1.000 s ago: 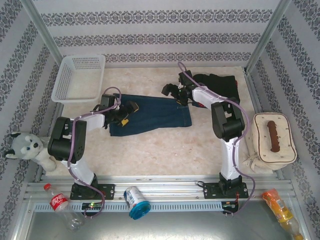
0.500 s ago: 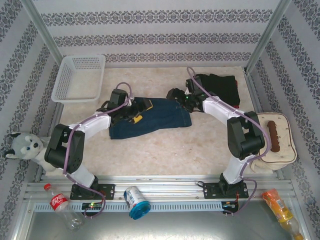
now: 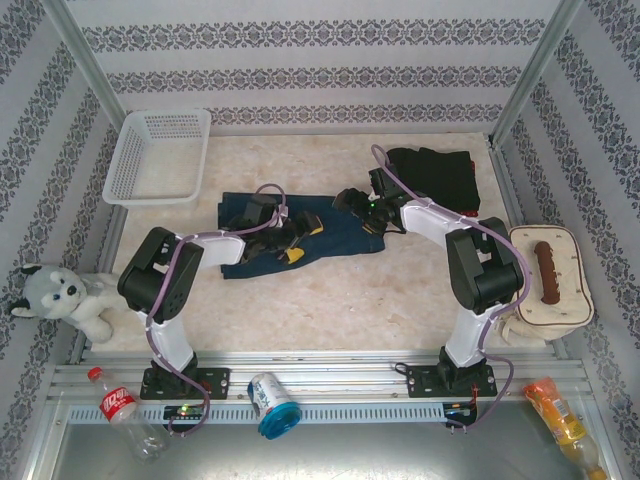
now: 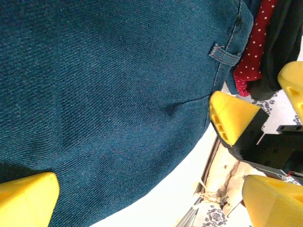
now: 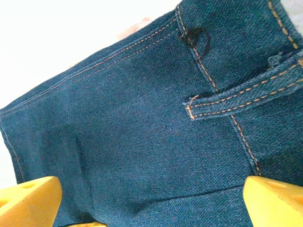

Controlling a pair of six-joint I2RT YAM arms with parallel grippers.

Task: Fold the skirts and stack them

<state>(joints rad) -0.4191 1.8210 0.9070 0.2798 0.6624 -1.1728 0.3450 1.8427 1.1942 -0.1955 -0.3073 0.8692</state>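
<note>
Left gripper over skirt (splayed)

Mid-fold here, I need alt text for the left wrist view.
A dark blue denim skirt lies spread beneath the open left gripper. At right, the right gripper sits by its belt-looped edge, with a red polka-dot skirt and a black skirt beyond.

From where I stand I count three skirts on the desk: one dark blue denim skirt, one red skirt with white polka dots and one black cloth skirt. There is one white plastic mesh basket. Two robot arms: the left arm and the right arm. Around the edges are one grey-and-white plush husky, one cream cushion, one clear plastic bottle with a red label, one blue-and-white can and one orange bottle-shaped thing.
</note>
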